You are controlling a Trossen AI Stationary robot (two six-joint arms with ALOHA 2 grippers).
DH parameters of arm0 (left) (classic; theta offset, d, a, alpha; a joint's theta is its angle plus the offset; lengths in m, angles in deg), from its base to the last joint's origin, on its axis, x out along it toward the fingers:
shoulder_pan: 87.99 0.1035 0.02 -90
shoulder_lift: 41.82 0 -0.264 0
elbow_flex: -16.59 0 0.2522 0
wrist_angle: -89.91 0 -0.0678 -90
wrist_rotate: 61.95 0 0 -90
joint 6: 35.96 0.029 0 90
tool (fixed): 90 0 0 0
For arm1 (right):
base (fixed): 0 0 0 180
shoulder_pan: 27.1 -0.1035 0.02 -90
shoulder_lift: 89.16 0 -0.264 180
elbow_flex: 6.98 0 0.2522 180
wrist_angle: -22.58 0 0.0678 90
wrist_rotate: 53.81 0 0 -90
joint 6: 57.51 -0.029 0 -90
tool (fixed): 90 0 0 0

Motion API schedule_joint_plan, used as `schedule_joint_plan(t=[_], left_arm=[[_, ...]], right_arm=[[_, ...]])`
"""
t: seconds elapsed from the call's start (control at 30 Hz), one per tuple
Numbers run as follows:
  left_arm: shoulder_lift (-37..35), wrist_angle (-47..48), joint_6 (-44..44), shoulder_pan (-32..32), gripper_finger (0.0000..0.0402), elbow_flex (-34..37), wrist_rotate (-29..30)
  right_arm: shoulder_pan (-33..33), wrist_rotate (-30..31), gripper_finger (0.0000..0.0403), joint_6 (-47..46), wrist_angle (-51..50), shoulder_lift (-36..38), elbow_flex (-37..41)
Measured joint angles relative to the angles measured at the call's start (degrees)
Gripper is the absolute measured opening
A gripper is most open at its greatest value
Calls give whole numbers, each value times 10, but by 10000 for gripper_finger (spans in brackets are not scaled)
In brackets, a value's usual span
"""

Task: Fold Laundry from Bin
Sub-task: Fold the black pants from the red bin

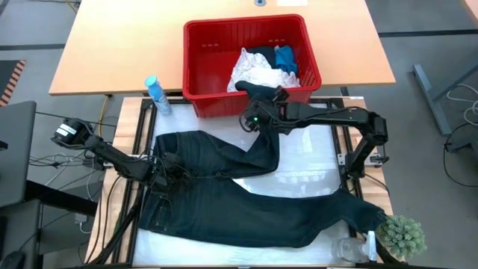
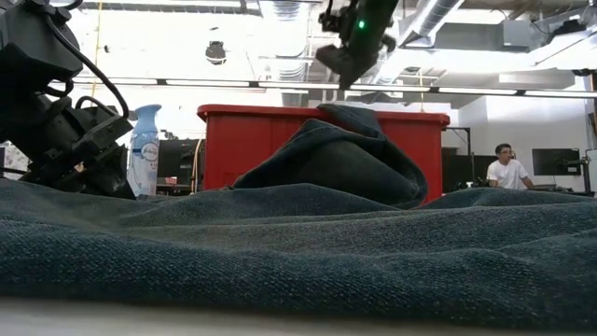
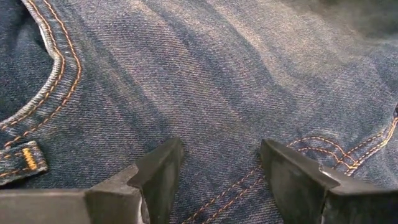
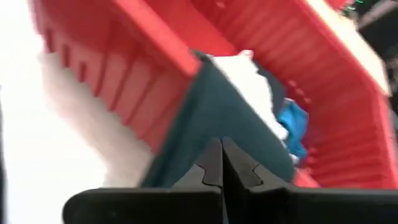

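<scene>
A large pair of dark blue denim jeans (image 1: pixel 246 202) is spread over the bench (image 1: pixel 314 161) just in front of the red rectangular plastic bin (image 1: pixel 196 71), which serves here as the landmark. One leg is laid flat, away from the bin toward a small green spiky plant (image 1: pixel 403 235). The other leg is bent back toward the bin, and its cuff (image 1: pixel 258 90) is draped over the bin's near rim. Inside the bin, a white crinkled cloth (image 1: pixel 254 71), a small bright blue cloth (image 1: pixel 285 58) and a dark garment (image 1: pixel 261 52) are left unfolded.

The right gripper (image 1: pixel 258 112) is held just in front of the bin's near wall, above the raised leg; its fingers are seen pressed together with nothing between them. The left gripper (image 3: pixel 217 171) is set down on the waistband end of the jeans, well apart from the bin, with its fingers (image 3: pixel 158 171) partly open on the denim and clasping nothing.

The task is judged to be at an early stage: one garment is taken out and only partly flattened, no fold is made yet, and the rest of the laundry is waiting in the bin. A pale blue spray bottle (image 1: pixel 157 93) is stood beside the bin.
</scene>
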Motion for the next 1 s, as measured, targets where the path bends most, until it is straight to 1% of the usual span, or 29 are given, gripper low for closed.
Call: schedule_joint_plan(t=[0.07, 0.13, 0.17, 0.23, 0.3, 0.33, 0.4, 0.5, 0.57, 0.63, 0.7, 0.8, 0.9, 1.0], left_arm=[[0, 0, 0, 0, 219, 0, 0], [0, 0, 0, 0, 219, 0, 1], [0, 0, 0, 0, 219, 0, 1], [0, -1, 0, 0, 219, 0, 1], [0, -1, -3, 0, 219, 0, 1], [0, -1, -5, 0, 219, 0, 2], [0, -2, -5, 0, 219, 0, 2], [0, -3, -6, 0, 219, 0, 2], [0, -3, -6, 0, 219, 0, 2], [0, -3, -3, 0, 219, 0, 2], [0, -4, -3, 0, 219, 0, 3], [0, -4, -3, 0, 219, 0, 5], [0, -4, -4, 0, 219, 0, 6], [0, -4, -5, 0, 219, 0, 6]], right_arm=[[0, 11, 18, -27, -51, 0, -26], [-2, 8, 13, -39, -83, 5, -46], [-3, -5, 13, -37, -85, 8, -52], [-2, -62, 23, -37, -77, 13, -63], [4, -128, 56, -37, -72, 14, -63], [7, -149, 78, -40, -65, 12, -63], [15, -166, 125, -49, -68, 10, -63], [33, -170, 190, -53, -62, 0, -63], [46, -175, 223, -57, -66, -6, -63], [57, -198, 242, -57, -56, -15, -63], [66, -227, 247, -56, -63, -22, -63], [70, -244, 242, -56, -62, -37, -63], [77, -238, 231, -50, -64, -54, -63], [83, -234, 203, -57, -72, -63, -63]])
